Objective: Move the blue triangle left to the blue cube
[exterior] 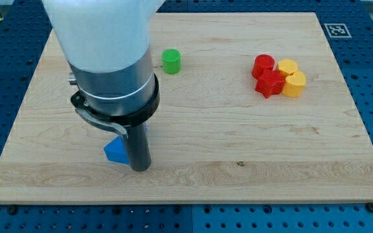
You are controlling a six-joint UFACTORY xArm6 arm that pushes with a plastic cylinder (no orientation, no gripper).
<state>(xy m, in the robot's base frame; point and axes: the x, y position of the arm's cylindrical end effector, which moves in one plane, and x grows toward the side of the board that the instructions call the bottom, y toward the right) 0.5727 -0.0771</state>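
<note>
A blue triangle (114,151) lies on the wooden board (238,142) at the view's lower left. My tip (140,168) touches the board right beside the triangle, on its right side. The dark rod and the arm's grey and white body hide the area just above the triangle. A small sliver of blue (146,129) shows to the right of the rod, behind the arm. I cannot tell whether it is the blue cube.
A green cylinder (171,61) stands near the view's top centre. At the upper right a cluster holds a red cylinder (263,65), a red star-like block (269,83), and two yellow blocks (288,67) (294,84), all touching.
</note>
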